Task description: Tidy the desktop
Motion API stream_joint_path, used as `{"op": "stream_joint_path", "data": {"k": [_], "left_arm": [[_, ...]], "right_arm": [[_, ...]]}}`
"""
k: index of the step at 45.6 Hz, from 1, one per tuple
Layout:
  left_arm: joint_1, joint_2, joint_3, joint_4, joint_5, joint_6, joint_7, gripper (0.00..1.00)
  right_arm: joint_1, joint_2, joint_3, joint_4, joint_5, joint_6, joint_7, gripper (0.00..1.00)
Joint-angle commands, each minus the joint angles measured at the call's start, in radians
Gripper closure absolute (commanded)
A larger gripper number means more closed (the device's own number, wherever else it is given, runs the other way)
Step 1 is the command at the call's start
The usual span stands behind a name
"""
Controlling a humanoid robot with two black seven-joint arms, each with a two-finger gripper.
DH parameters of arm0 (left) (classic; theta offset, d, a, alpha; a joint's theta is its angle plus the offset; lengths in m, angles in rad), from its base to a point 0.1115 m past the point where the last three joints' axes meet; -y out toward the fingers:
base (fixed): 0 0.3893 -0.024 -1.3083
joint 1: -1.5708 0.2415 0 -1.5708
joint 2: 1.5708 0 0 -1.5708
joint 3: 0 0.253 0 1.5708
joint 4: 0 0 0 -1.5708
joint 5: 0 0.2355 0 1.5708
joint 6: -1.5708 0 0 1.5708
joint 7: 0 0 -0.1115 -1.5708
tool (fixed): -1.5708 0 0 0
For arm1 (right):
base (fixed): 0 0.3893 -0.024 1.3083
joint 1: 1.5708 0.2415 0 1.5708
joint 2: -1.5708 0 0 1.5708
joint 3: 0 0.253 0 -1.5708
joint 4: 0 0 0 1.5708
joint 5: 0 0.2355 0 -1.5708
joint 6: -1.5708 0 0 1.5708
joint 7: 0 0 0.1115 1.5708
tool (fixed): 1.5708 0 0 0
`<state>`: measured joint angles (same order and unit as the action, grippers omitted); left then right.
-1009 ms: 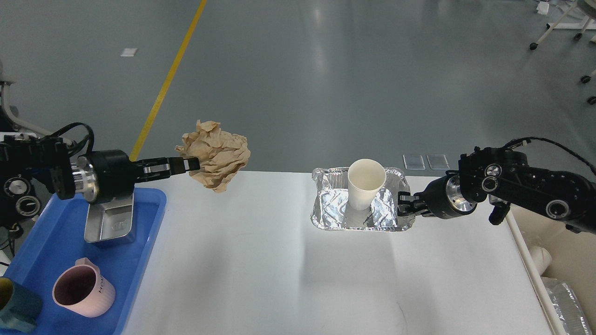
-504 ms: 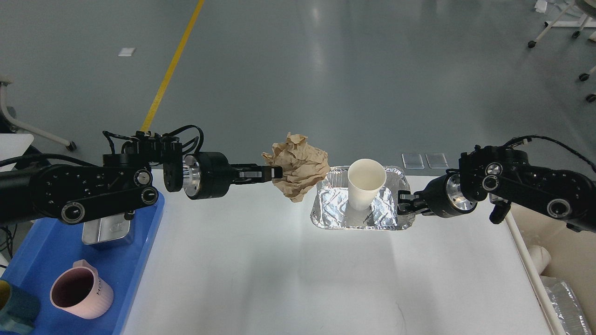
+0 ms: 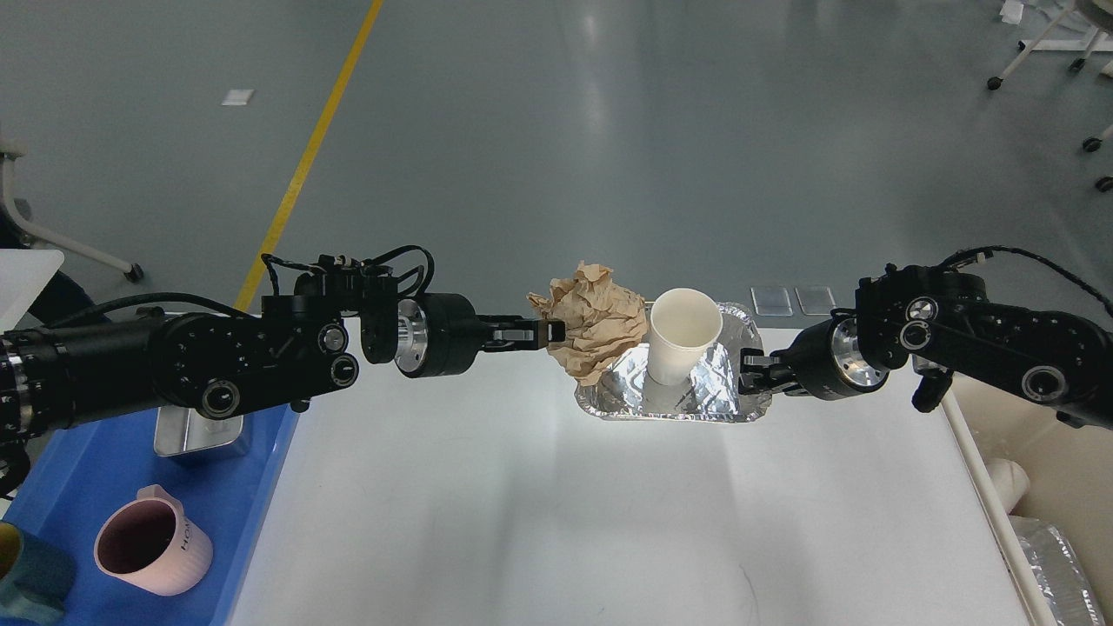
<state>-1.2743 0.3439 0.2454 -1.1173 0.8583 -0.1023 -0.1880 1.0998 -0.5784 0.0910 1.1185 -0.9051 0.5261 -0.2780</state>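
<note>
- Bench (image 3: pixel 556 522): white top with rounded corners, spanning below both hands and out to either side of them.
- Left hand (image 3: pixel 556 331): reaching in level from the left, its two fingers pinched tight on the left edge of a crumpled paper ball.
- Crumpled paper ball (image 3: pixel 596 320): brown, held clear above the bench at the tip of the left hand, over the left rim of the foil tray and just beside the paper cup.
- Foil tray (image 3: pixel 696 402): silver and shallow, between the two hands, up above the bench.
- Paper cup (image 3: pixel 682 335): white, mouth tipped toward the viewer, standing inside the foil tray.
- Right hand (image 3: pixel 751 374): reaching in from the right to the tray's right rim; whether its fingers are closed on the rim cannot be told.
- Blue tray (image 3: pixel 252 487): below the left arm, well behind that hand.
- Pink mug (image 3: pixel 152 549): in the blue tray.
- Metal box (image 3: pixel 196 435): in the blue tray, partly hidden under the arm.
</note>
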Motion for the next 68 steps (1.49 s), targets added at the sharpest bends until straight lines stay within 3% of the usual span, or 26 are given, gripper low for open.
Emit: {"op": "stream_joint_path", "data": {"k": [1,3,5,10,25,34,44,50,68], "left_arm": [[0.012,-0.065,-0.001,0.045,-0.004,0.015,0.009,0.46],[0.013,-0.071,-0.005,0.056,-0.005,0.015,0.01,0.25],[0.013,-0.071,-0.014,0.06,-0.013,0.015,0.01,0.12],[0.013,-0.063,-0.029,0.059,-0.094,0.013,0.007,0.04],[0.015,0.02,-0.043,0.044,-0.139,0.007,0.004,0.03],[0.088,0.141,-0.161,0.042,-0.17,0.006,0.004,0.03],[0.265,0.337,-0.376,-0.015,-0.173,0.0,-0.001,0.03],[0.421,0.435,-0.561,-0.125,-0.173,0.0,0.001,0.03],[0.808,0.56,-0.934,-0.315,-0.173,0.012,0.005,0.03]], "right_arm": [[0.0,-0.003,0.004,0.0,0.0,0.0,-0.001,1.0],[0.0,-0.005,0.006,0.001,0.0,0.0,0.0,1.0],[0.0,-0.008,0.004,0.001,0.0,0.0,0.0,1.0],[0.0,-0.014,0.007,0.001,0.0,0.0,0.0,1.0],[-0.008,-0.035,0.019,-0.002,0.0,0.002,-0.001,1.0],[-0.037,-0.052,0.024,-0.005,0.0,0.002,-0.001,1.0],[-0.072,-0.08,0.045,-0.006,0.0,0.0,-0.001,1.0],[-0.081,-0.084,0.064,-0.005,0.0,0.0,-0.001,1.0],[-0.1,-0.136,0.07,0.0,0.002,0.0,-0.001,1.0]]}}
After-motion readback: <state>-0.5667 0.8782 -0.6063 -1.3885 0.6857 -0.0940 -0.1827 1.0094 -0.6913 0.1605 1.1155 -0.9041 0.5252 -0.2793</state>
